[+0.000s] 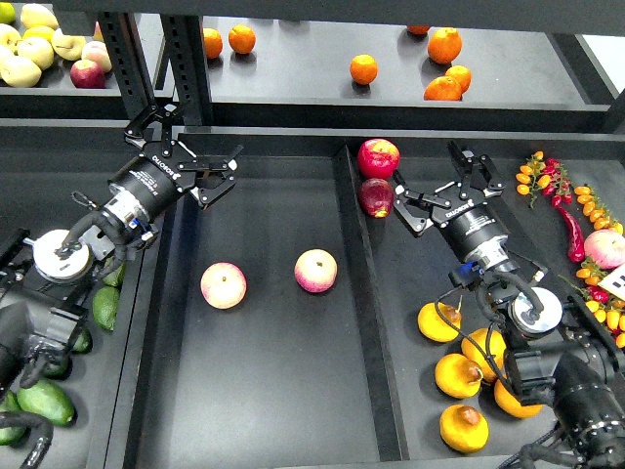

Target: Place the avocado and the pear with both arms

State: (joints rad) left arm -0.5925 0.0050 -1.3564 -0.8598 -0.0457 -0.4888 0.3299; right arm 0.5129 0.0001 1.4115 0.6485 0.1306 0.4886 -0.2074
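Dark green oval avocados (pixel 44 399) lay in the left tray near the surface's front-left corner, under the left arm. Plump orange-yellow pears (pixel 464 426) with brown stem patches sat clustered in the right tray by the front-right edge. Left gripper (pixel 191 147) hovered spread wide and empty over the middle tray's back-left corner. Right gripper (pixel 437 182) was also spread wide, empty, just beside two red apples (pixel 378 157). Two pink-yellow round peaches (pixel 224 284) rested mid-tray, apart.

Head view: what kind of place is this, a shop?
Probably a mock grocery produce display: dark bins sort fruit by kind, with pears at right, avocados at left, oranges on the shelf behind.
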